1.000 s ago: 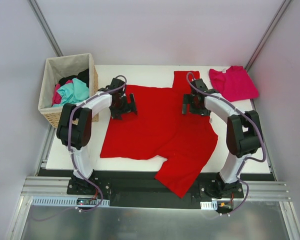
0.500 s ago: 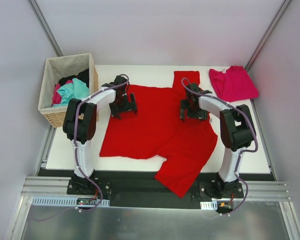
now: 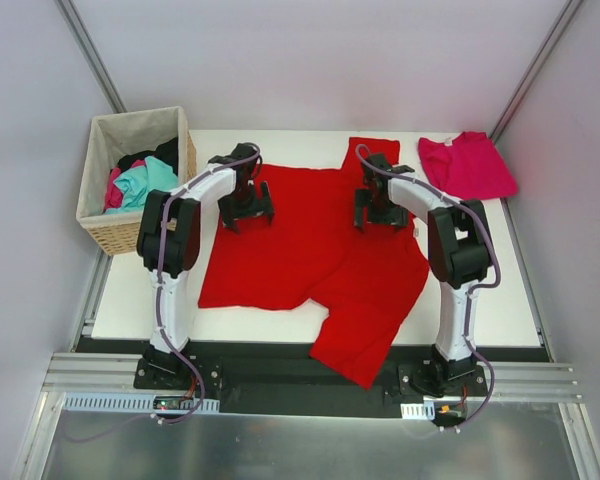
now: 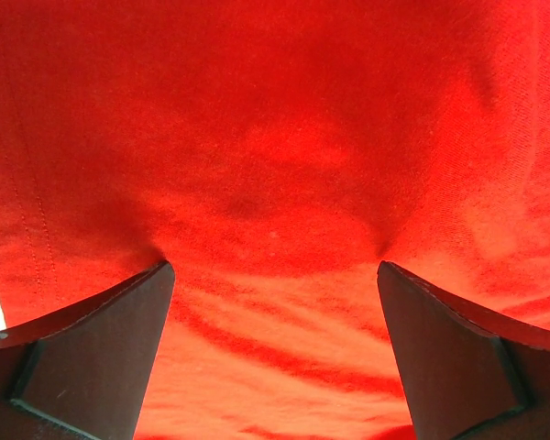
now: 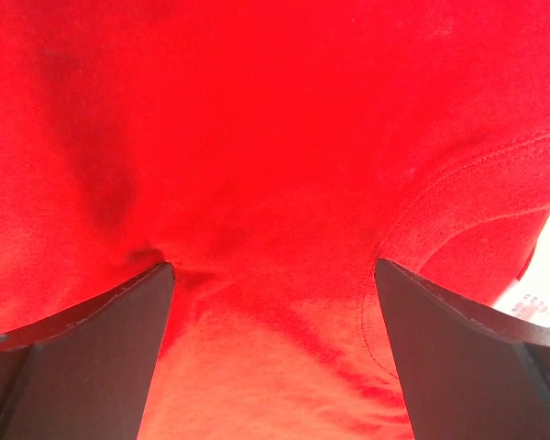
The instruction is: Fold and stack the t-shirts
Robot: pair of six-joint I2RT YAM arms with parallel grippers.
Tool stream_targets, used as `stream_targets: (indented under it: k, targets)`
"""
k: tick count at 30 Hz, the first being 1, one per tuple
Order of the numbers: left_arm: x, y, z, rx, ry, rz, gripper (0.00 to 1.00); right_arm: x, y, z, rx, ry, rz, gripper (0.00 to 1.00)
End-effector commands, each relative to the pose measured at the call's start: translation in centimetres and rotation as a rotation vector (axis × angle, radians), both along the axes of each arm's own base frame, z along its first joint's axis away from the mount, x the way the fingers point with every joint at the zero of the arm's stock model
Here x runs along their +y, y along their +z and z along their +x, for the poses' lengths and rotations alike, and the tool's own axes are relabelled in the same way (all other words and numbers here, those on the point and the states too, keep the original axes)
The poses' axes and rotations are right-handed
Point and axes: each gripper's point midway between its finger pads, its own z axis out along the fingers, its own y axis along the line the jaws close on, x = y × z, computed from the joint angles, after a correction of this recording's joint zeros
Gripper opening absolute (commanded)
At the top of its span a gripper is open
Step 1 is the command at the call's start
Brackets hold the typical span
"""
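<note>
Progress is reckoned halfway-ish: magenta t-shirt (image 3: 467,166) seems folded, red t-shirt (image 3: 310,255) is laid unfolded under left gripper (image 3: 248,214) and right gripper (image 3: 379,215), both spread wide, nothing pinched.

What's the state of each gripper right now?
Left gripper: open, tips resting on the red t-shirt, gripping nothing.
Right gripper: open, tips resting on the red t-shirt, gripping nothing.

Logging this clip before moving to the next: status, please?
Left gripper and right gripper open, fingers down on the red t-shirt. Shirt spread out, not yet folded. Pink t-shirt apart, far right corner. Nothing blocking.
</note>
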Motion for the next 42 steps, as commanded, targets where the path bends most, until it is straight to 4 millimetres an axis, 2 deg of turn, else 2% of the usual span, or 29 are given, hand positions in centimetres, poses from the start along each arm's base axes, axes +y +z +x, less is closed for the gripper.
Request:
stream_targets:
  k: [1, 10, 11, 12, 15, 19, 20, 22, 23, 29, 32, 34, 35, 36, 37, 38, 39, 40, 41, 42]
  targets:
    - [1.6, -1.1, 0.7, 0.026, 0.017, 0.038, 0.95, -0.7, -0.3, 0.9, 0.026, 0.000, -0.050, 0.96]
    - [2.4, -0.6, 4.5, 0.006, 0.040, 0.011, 0.95, -1.0, 0.1, 4.4, 0.018, -0.015, -0.023, 0.96]
    - [2.3, -0.5, 5.4, -0.002, 0.040, 0.006, 0.95, -1.0, 0.2, 4.7, 0.021, -0.010, -0.023, 0.96]
    - [2.3, -0.5, 5.7, -0.005, 0.037, 0.002, 0.95, -1.2, -0.2, 5.0, 0.027, -0.010, -0.025, 0.96]
    - [2.3, -0.5, 7.1, -0.016, 0.040, -0.006, 0.95, -1.3, 0.5, 6.7, 0.006, -0.014, -0.016, 0.96]
    - [2.3, 0.1, 9.0, -0.043, 0.045, -0.033, 0.95, -1.6, 0.0, 8.1, 0.016, -0.027, -0.004, 0.96]
    - [2.4, -0.3, 9.1, -0.034, 0.047, -0.035, 0.95, -1.4, 0.6, 8.9, -0.003, -0.029, 0.006, 0.96]
    - [2.3, 0.1, 9.7, -0.048, 0.044, -0.047, 0.95, -1.7, -0.1, 9.2, 0.013, -0.039, 0.009, 0.96]
    - [2.2, -0.1, 9.9, -0.046, 0.041, -0.053, 0.95, -1.7, 0.4, 10.0, -0.005, -0.041, 0.023, 0.96]
    - [2.0, -0.2, 10.5, -0.054, 0.036, -0.075, 0.95, -1.4, 0.0, 11.2, -0.009, -0.011, 0.059, 0.96]
    - [1.5, 0.4, 10.8, -0.067, 0.030, -0.099, 0.95, -0.5, 0.6, 11.6, -0.031, 0.013, 0.095, 0.96]
    - [0.9, 1.1, 10.6, -0.073, 0.016, -0.111, 0.95, 0.0, 2.0, 11.5, -0.075, 0.036, 0.116, 0.96]
    - [0.7, 2.6, 10.6, -0.102, 0.005, -0.116, 0.95, 0.5, 3.0, 11.4, -0.098, 0.052, 0.124, 0.96]
    - [0.4, 3.4, 10.5, -0.116, -0.006, -0.118, 0.96, 1.0, 5.6, 11.6, -0.162, 0.072, 0.135, 0.96]
    - [-0.3, 4.3, 10.0, -0.127, -0.026, -0.119, 0.97, 1.0, 6.1, 10.7, -0.161, 0.080, 0.131, 0.96]
    - [-0.6, 7.2, 9.9, -0.183, -0.040, -0.121, 0.98, 1.8, 7.2, 10.2, -0.179, 0.100, 0.124, 0.96]
    - [-0.9, 8.6, 9.6, -0.208, -0.051, -0.119, 0.99, 2.2, 8.2, 9.6, -0.193, 0.119, 0.118, 0.96]
    - [-0.9, 9.3, 8.9, -0.218, -0.062, -0.108, 0.99, 2.2, 10.3, 8.0, -0.219, 0.134, 0.111, 0.96]
    - [-1.5, 12.6, 8.0, -0.280, -0.090, -0.111, 0.99, 3.2, 11.1, 6.9, -0.237, 0.160, 0.096, 0.96]
    - [-1.6, 13.9, 7.3, -0.300, -0.100, -0.107, 0.99, 3.7, 12.2, 6.0, -0.268, 0.166, 0.105, 0.96]
